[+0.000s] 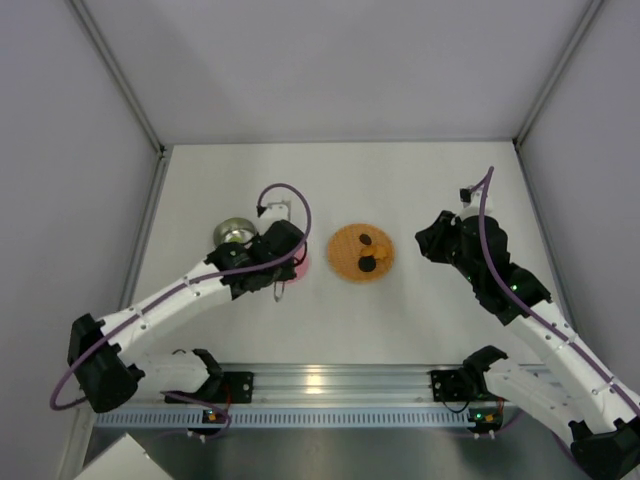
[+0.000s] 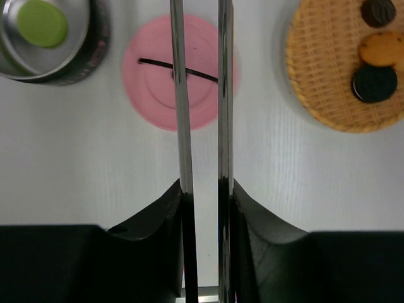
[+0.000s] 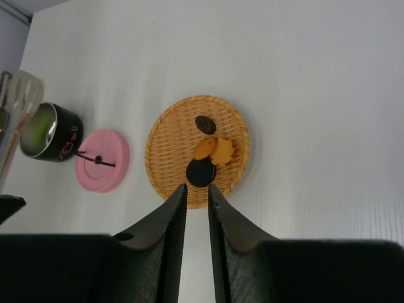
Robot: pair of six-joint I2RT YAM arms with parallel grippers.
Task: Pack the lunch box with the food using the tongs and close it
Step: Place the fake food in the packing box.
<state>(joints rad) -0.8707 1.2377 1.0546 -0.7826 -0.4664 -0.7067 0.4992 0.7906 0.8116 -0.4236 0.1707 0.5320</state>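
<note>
The left claw (image 2: 205, 189) is clenched on the silver tongs (image 2: 180, 113), pinching both slim arms near their joined end so that they run almost parallel out ahead of it. The right claw (image 3: 197, 189) is all but clenched on nothing, with the orange woven plate (image 3: 165, 136) just ahead of its tips. The steel lunch tin (image 2: 76, 53) sits ahead and to the left of the left claw with one green piece (image 2: 41, 22) inside. Its pink lid (image 2: 158, 88) lies flat on the tabletop (image 2: 95, 164) straight ahead under the tong arms. The black biscuits (image 2: 374, 83) and orange biscuits (image 2: 382, 49) wait on the plate, ahead and to the right. The main risk is probably the grip itself: smooth metal between hard pads may twist or slide once the tips press on food, and a squeeze that is too strong leaves no spread to straddle a biscuit. The tong tips run out of the wrist view, so their gap is hard to judge. A low swing towards the plate could catch the lid's black loop or shove the light plate, and a small biscuit pinched off-centre may squirt away.
</note>
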